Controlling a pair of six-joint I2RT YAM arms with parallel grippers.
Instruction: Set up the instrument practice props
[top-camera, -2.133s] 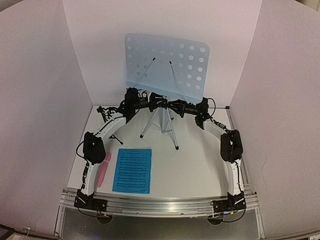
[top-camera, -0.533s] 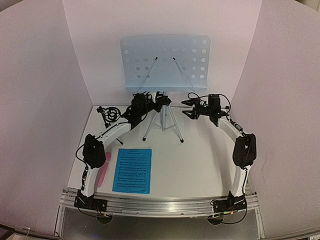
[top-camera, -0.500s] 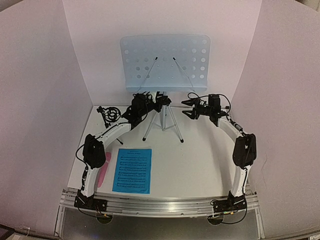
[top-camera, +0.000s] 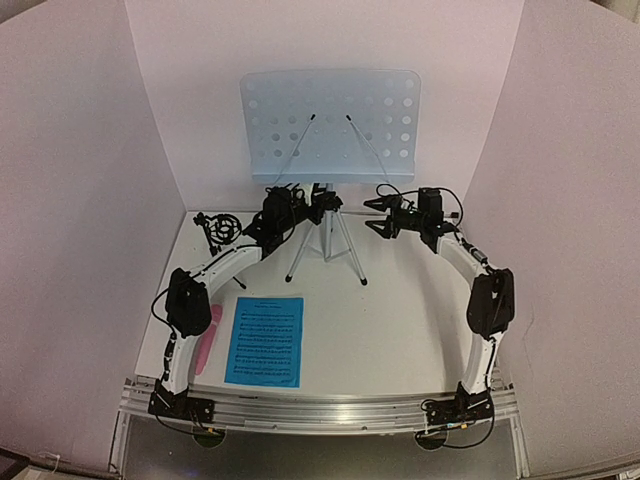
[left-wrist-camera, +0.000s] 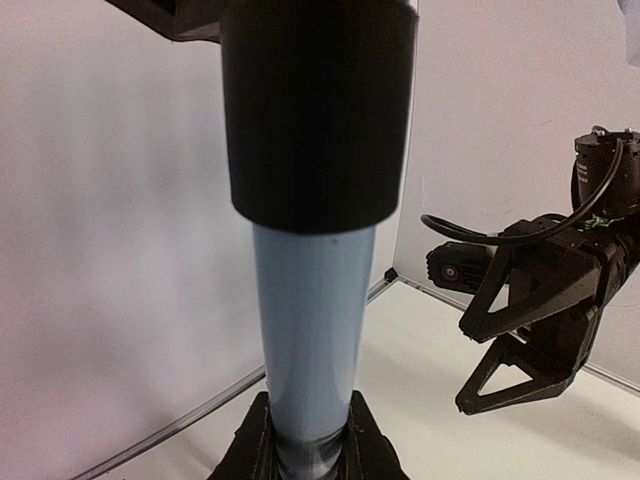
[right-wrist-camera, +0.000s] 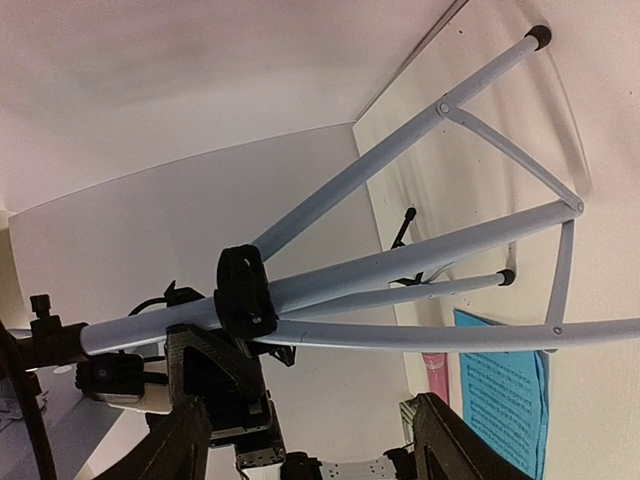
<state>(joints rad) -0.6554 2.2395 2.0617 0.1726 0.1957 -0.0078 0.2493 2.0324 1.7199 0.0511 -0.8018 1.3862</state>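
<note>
The pale-blue perforated music stand (top-camera: 326, 124) rises upright on its silver tripod (top-camera: 326, 243) at the back of the table. My left gripper (top-camera: 300, 213) is shut on the stand's pole (left-wrist-camera: 312, 330), just below the black collar (right-wrist-camera: 245, 290); both fingers (left-wrist-camera: 372, 450) press its sides. My right gripper (top-camera: 385, 216) hangs open to the right of the tripod, apart from it, with nothing between its fingers (right-wrist-camera: 462, 440). A bright-blue sheet-music page (top-camera: 265, 341) lies flat near the front left. The pink microphone (top-camera: 207, 340) lies left of it. The small black mic stand (top-camera: 222, 228) sits at the back left.
White walls close in the table on the left, back and right. The tripod's legs (right-wrist-camera: 470, 240) spread across the back middle of the table. An aluminium rail (top-camera: 320, 408) with both arm bases runs along the near edge.
My right gripper has let go of the stand and drawn back to the right, opening wider. The stand's desk, tilted before, now sits level. The left arm holds still.
</note>
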